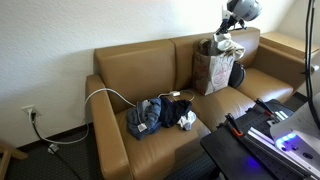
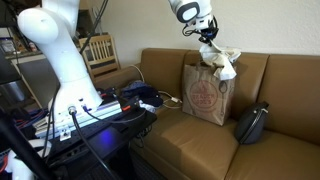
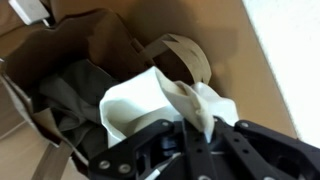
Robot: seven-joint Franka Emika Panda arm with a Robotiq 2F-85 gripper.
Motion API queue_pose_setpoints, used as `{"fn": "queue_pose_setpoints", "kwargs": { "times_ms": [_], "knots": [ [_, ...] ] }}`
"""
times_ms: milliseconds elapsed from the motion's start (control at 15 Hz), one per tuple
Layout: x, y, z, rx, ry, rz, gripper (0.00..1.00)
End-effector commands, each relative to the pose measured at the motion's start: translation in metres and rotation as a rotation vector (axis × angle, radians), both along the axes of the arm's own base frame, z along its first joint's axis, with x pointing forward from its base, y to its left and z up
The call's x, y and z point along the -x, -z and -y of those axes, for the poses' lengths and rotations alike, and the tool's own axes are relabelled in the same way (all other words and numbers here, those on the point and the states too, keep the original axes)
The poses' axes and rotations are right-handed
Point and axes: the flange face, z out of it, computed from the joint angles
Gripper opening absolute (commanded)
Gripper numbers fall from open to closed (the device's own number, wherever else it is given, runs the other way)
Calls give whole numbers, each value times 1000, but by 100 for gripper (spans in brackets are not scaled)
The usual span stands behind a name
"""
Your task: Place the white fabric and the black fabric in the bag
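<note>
The brown paper bag [image 1: 211, 72] [image 2: 204, 97] stands upright on the sofa seat against the backrest. The white fabric [image 1: 229, 45] [image 2: 223, 62] bulges out of its open top and hangs over the rim. My gripper [image 1: 231, 29] [image 2: 207, 34] is right above the bag, shut on a fold of the white fabric [image 3: 140, 108]. In the wrist view the gripper [image 3: 205, 135] pinches that fold, and a dark grey cloth [image 3: 68, 95] lies inside the bag [image 3: 100, 38]. The black fabric [image 1: 186, 120] lies on the sofa seat beside a blue denim garment [image 1: 146, 116].
A small black bag [image 2: 251, 122] [image 1: 237, 74] leans beside the paper bag. A white cable [image 1: 106, 95] runs over the sofa arm. The robot's base and a black stand with cables [image 2: 90, 110] sit in front of the sofa.
</note>
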Motion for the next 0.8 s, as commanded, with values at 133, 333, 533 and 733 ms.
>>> {"fn": "queue_pose_setpoints", "kwargs": {
  "times_ms": [133, 333, 533, 733],
  "knots": [
    [58, -22, 3, -128, -181, -220, 1],
    [71, 20, 15, -178, -239, -365, 1],
    [87, 71, 28, -125, -232, -400, 1],
    [63, 122, -5, -22, -227, -392, 1]
  ]
}}
